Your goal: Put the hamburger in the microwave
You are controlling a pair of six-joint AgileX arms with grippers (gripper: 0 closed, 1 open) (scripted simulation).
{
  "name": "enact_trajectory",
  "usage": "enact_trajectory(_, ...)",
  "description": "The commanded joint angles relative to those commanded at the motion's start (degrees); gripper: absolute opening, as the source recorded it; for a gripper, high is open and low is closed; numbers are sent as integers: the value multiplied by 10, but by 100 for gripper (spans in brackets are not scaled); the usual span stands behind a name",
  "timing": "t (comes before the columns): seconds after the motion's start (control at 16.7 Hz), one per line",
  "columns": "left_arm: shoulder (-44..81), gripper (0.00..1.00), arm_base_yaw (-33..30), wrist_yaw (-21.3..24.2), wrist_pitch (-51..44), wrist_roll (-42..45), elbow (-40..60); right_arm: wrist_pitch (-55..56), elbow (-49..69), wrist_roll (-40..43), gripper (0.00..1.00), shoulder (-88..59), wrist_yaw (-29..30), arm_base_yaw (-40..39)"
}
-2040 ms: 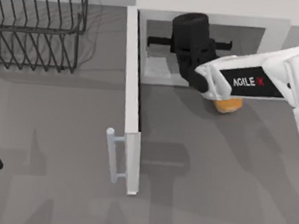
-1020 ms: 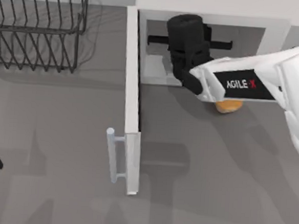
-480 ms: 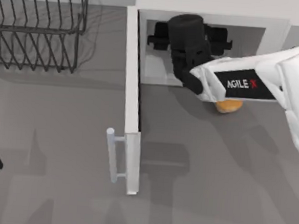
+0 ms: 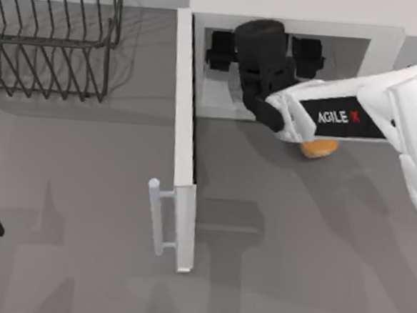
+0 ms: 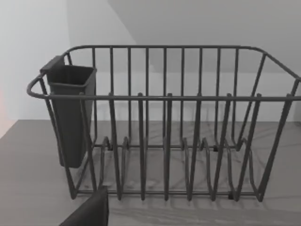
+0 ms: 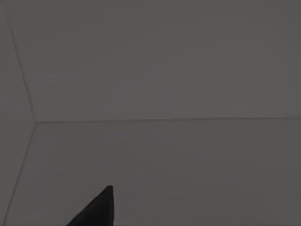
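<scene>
hamburger [image 4: 318, 148] sits on the bench [image 4: 295, 241], just outside the microwave [image 4: 289, 33] mouth, partly under the right arm. Right hand [image 4: 264, 49] is inside the cavity, fingers spread wide, gripping nothing. Door [image 4: 183, 140] still open. Left arm parked at the left edge, facing the wire rack [image 5: 164, 127]; can't tell its hand state.

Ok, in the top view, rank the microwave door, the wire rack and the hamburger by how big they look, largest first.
1. wire rack, cut off by the frame edge
2. microwave door, seen edge-on
3. hamburger, partly hidden under the right arm, so its full size is unsure
</scene>
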State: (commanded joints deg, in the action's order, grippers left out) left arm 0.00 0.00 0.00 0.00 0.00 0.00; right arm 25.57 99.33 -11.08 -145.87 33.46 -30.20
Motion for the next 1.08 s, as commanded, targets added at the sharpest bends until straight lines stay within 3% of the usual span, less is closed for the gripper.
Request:
enact_trajectory(0.3, 0, 100, 0, 0, 0, 0, 0, 36, -93, -20, 100, 54, 34, -35)
enact_trajectory(0.78, 0, 100, 0, 0, 0, 0, 0, 138, -415, -77, 100, 210, 125, -140)
enact_trajectory(1.08, 0, 100, 0, 0, 0, 0, 0, 166, -476, -91, 100, 248, 151, -169)
